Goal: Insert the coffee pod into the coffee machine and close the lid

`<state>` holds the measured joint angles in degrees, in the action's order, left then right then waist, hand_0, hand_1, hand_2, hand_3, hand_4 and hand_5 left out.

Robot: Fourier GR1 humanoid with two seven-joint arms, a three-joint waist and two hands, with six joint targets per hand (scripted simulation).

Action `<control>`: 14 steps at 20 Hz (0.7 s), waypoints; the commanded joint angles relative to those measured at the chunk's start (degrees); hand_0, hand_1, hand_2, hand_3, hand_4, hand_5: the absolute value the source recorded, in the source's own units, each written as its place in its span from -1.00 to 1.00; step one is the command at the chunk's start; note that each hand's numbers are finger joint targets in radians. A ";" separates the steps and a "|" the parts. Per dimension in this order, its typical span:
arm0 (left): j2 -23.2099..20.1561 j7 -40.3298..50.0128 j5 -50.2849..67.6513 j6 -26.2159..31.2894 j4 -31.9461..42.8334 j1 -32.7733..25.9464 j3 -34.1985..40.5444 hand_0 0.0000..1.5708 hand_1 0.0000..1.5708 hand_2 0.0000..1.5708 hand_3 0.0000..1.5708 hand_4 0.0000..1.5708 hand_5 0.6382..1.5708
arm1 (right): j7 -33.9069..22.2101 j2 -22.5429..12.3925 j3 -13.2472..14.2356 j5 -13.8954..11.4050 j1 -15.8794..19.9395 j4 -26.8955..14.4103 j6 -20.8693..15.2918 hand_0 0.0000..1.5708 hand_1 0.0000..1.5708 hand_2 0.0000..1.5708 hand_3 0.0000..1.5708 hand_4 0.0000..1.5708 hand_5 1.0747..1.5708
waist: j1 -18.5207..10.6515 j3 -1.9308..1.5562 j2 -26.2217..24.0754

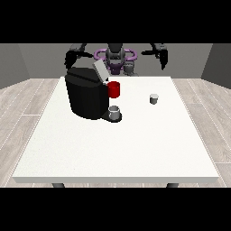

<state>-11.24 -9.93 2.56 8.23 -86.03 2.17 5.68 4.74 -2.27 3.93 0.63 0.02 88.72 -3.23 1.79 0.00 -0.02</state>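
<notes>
Nearest you: the front edge of the white desk (113,178), a flat matte slab, with two dark leg tops poking out below it.

Hand pose: both arms are raised and spread wide at the far side, well above the desk. The hand at the view's left (71,57) hangs just behind and above the coffee machine (86,95); you can't tell contact from this angle. The hand at the view's right (163,57) hangs in open air, fingers pointing down, holding nothing. Both are small black blobs, so I cannot tell whether the fingers are spread or curled on either one.

Coffee pod (154,99): small grey-white cup shape, standing on the desk right of centre, well apart from the machine and from both hands.

Machine: boxy glossy black body, grey lid (100,70) tilted up and open at its top. A red cylindrical part (114,89) sticks out beside it, and a small grey cup (114,111) sits on the base below.

Hidden: the robot's torso is partly blocked by the lid.
</notes>
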 commanded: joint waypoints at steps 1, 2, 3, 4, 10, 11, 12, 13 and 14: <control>-6.10 -0.51 -1.91 2.00 1.99 3.01 2.90 -1.00 -1.00 -1.00 -1.00 -1.00 1.00 | -1.65 0.17 1.78 1.58 2.54 1.56 -1.32 -1.00 -1.00 -1.00 -1.00 -0.72 1.00 | 0.78 0.01 0.38; -6.34 0.72 -2.65 1.29 4.10 4.65 3.42 -1.00 -1.00 -1.00 -1.00 -1.00 1.00 | 0.28 0.87 -0.82 -0.94 0.46 1.53 -1.39 -1.00 -1.00 -1.00 -1.00 -0.66 1.00 | 2.07 0.01 0.98; -4.57 3.11 -4.84 0.19 2.69 3.08 0.67 -1.00 -1.00 -1.00 -1.00 -1.00 1.00 | -2.68 1.94 -1.16 -1.27 0.37 2.53 -3.32 -1.00 -1.00 -1.00 -1.00 -0.72 1.00 | 1.17 0.00 -1.08; -5.59 2.59 -4.20 0.51 5.91 6.35 2.23 -1.00 -1.00 -1.00 -1.00 -1.00 1.00 | 0.22 2.08 -0.69 0.71 0.94 1.79 -1.43 -1.00 -1.00 -1.00 -1.00 -0.78 1.00 | 3.25 0.00 1.75; -9.85 2.91 -2.79 4.23 15.72 13.59 5.79 -1.00 -1.00 -1.00 -1.00 -1.00 1.00 | 0.83 1.66 -1.18 0.22 6.18 1.71 -2.88 -1.00 -1.00 -1.00 -1.00 -0.76 1.00 | 4.34 0.02 6.71; -10.22 3.56 -3.59 3.97 16.53 14.23 5.49 -1.00 -1.00 -1.00 -1.00 -1.00 1.00 | 4.09 2.22 -3.74 0.11 4.29 0.05 -3.76 -1.00 -1.00 -1.00 -1.00 -0.71 1.00 | 4.63 0.01 7.99; -10.57 5.12 -3.58 2.68 18.57 16.64 6.68 -1.00 -1.00 -1.00 -1.00 -1.00 1.00 | -1.09 -0.31 -1.02 2.28 5.72 2.55 -0.13 -1.00 -1.00 -1.00 -1.00 -0.76 1.00 | 7.02 0.02 7.36; -11.51 4.19 -5.72 2.50 20.64 15.94 6.19 -1.00 -1.00 -1.00 -1.00 -1.00 1.00 | -2.35 2.02 -4.85 -0.76 2.65 4.66 -2.18 -1.00 -1.00 -1.00 -1.00 -0.85 1.00 | 7.50 0.03 5.72; -14.70 4.37 -4.72 4.75 22.81 17.20 8.01 -1.00 -1.00 -1.00 -1.00 -1.00 1.00 | -2.48 1.14 -5.14 0.05 3.18 5.90 -0.38 -1.00 -1.00 -1.00 -1.00 -0.70 1.00 | 8.46 0.04 6.85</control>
<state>-21.79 -5.65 -1.22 11.50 -69.60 16.06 11.52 4.37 -1.04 0.98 0.99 3.44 91.57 -4.74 7.67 0.01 5.70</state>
